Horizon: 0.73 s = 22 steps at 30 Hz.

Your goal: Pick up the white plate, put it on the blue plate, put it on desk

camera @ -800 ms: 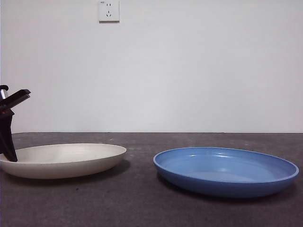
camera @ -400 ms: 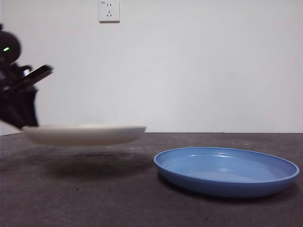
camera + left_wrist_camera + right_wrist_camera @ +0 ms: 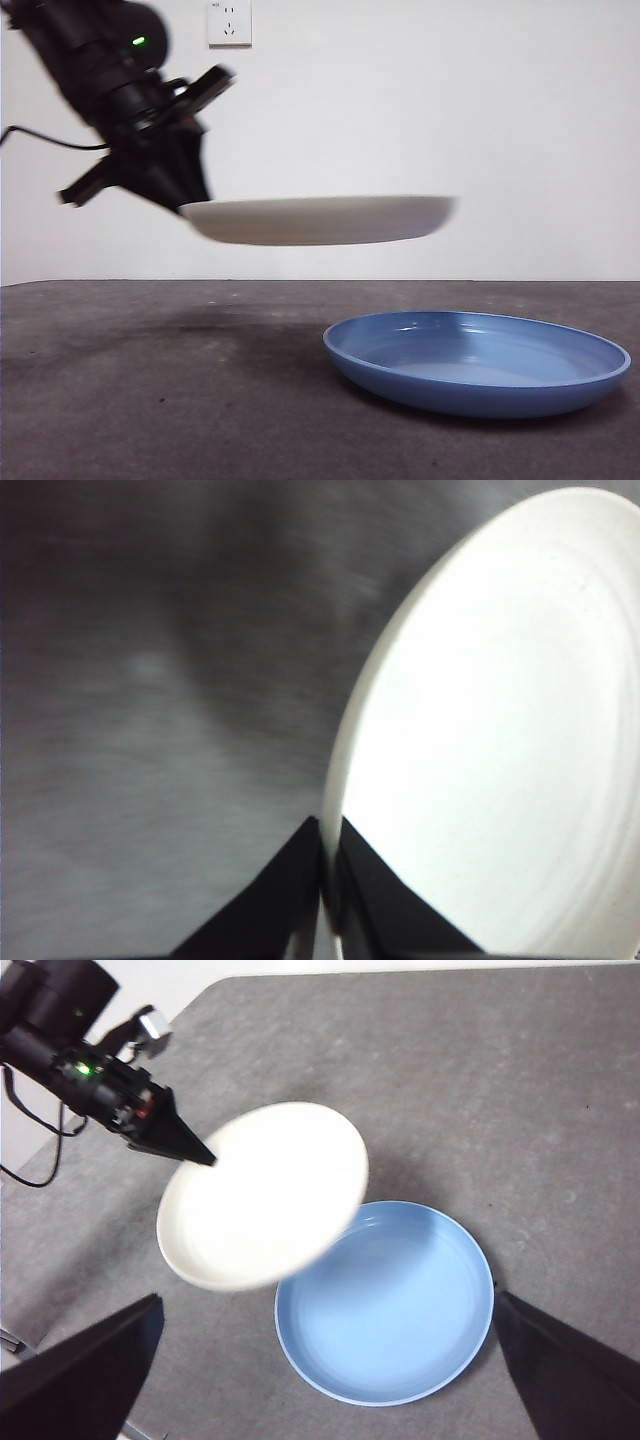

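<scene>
Two plates in view: white plate (image 3: pixel 318 220) aloft and level, well clear of the table (image 3: pixel 160 400), blurred at its far edge; blue plate (image 3: pixel 478 362) flat on the table, lower and off to one side in the front view. Gripped at one rim by the left gripper (image 3: pixel 185 200), jaws pinched narrow on that rim, one above and one below it, as seen close up in the left wrist view, where the white plate (image 3: pixel 500 740) fills one side and the jaws of the left gripper (image 3: pixel 325 900) meet on its edge over blurred grey table (image 3: pixel 150 680). Entering the front view from the upper corner, dark and bulky, with a small green light on the arm and a black cable trailing behind. Seen from the right wrist camera, high above: white plate (image 3: pixel 263 1195) hanging partly over the near rim of the blue plate (image 3: pixel 385 1305), not touching it, with the left gripper (image 3: pixel 205 1158) at the white plate's outer edge and the speckled grey table (image 3: pixel 500 1080) all around. Right gripper (image 3: pixel 330 1390) up high over both plates, holding nothing, jaws spread wide, only their black tips showing at the two lower corners. White wall socket (image 3: pixel 230 22) on the pale wall behind the table.
</scene>
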### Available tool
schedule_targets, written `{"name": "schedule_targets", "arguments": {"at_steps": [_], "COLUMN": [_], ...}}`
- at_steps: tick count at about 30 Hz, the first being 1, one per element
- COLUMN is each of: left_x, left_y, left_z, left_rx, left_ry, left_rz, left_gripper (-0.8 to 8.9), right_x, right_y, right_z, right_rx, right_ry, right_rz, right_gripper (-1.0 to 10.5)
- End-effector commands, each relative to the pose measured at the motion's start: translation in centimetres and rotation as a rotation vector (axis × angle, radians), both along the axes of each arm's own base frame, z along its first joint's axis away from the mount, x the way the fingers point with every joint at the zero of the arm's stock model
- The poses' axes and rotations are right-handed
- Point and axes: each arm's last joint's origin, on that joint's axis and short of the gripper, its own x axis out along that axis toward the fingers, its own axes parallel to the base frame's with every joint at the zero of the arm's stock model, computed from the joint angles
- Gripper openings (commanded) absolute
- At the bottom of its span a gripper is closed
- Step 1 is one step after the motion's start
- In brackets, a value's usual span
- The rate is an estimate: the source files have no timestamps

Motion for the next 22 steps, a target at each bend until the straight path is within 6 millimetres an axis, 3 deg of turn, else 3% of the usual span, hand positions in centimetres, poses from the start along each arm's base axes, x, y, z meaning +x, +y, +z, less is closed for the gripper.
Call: {"name": "schedule_targets", "arguments": {"at_steps": [1, 10, 22], "left_x": [-0.1, -1.5, 1.3], "left_y": [-2.4, -7.2, -10.3], "left_z": [0.4, -0.2, -2.8], "left_rx": [-0.017, -0.031, 0.009], "left_ry": [-0.015, -0.033, 0.035], "left_rz": [-0.032, -0.091, -0.117], "left_gripper": [0.17, 0.17, 0.17], "right_x": [-0.4, -0.6, -0.7], "right_y": [-0.1, -0.1, 0.1], "right_z": [0.7, 0.6, 0.7], "right_rx": [-0.019, -0.022, 0.003], "right_ry": [-0.029, -0.011, -0.005], "right_rz": [0.014, 0.035, 0.081], "right_gripper": [5.4, 5.4, 5.4]}}
